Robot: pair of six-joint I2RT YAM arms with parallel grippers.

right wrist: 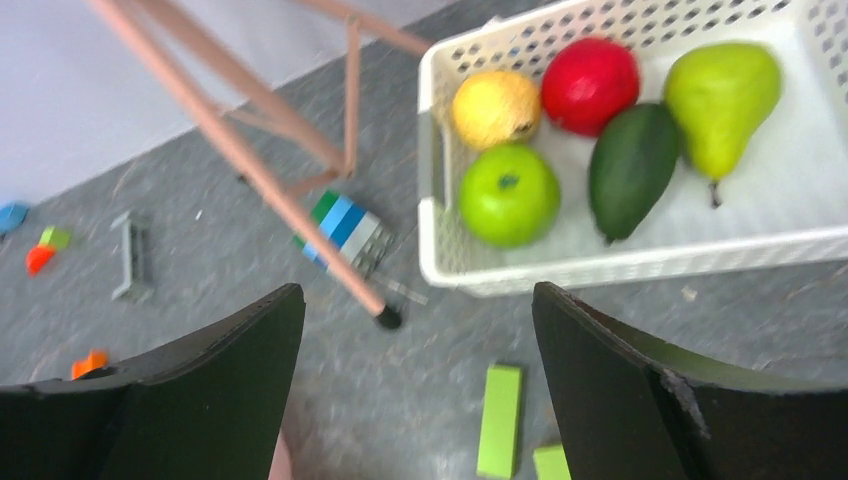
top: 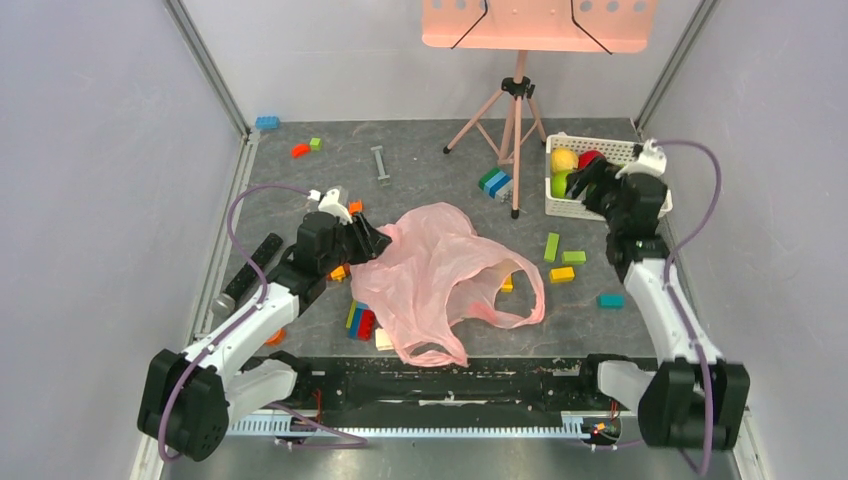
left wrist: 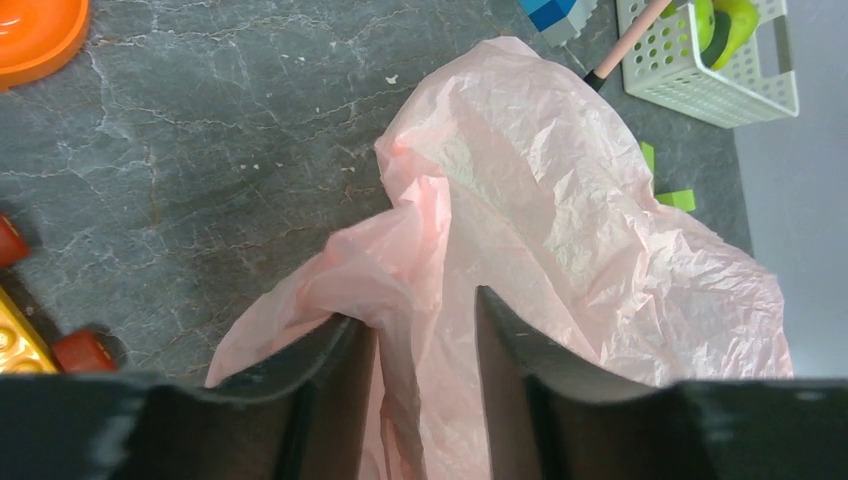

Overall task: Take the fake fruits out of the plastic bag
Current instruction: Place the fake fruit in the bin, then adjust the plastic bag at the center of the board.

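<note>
- Overhead view: the plastic bag (top: 440,270) lies crumpled and mostly flat on the counter (top: 420,165), with one edge reaching the left gripper (top: 368,240). This view does not show how the jaws stand on it.
- Left wrist view settles that point. The left jaws stand partly spread, and a loose fold of the bag runs up through the gap without being pressed flat. The rest of the film spreads ahead of the jaws and off to their right.
- Overhead view: the right gripper (top: 588,182) hangs at the near left corner of the white basket (top: 600,143) and hides part of its contents.
- Right wrist view alone shows all the contents: lemon (right wrist: 497,108), red apple (right wrist: 590,85), green apple (right wrist: 508,193), avocado (right wrist: 632,168) and pear (right wrist: 720,95), all lying inside the basket.
- The right jaws are spread wide over bare counter and grip nothing. The basket sits ahead of them and towards the right jaw, apart from both. The green apple is the fruit nearest the jaws.
- A tripod leg (right wrist: 240,150) slants ahead of the left jaw, and its foot rests just ahead of the gap.
- Green blocks (right wrist: 500,405) lie on the counter between the jaws, nearer the right one.
</note>
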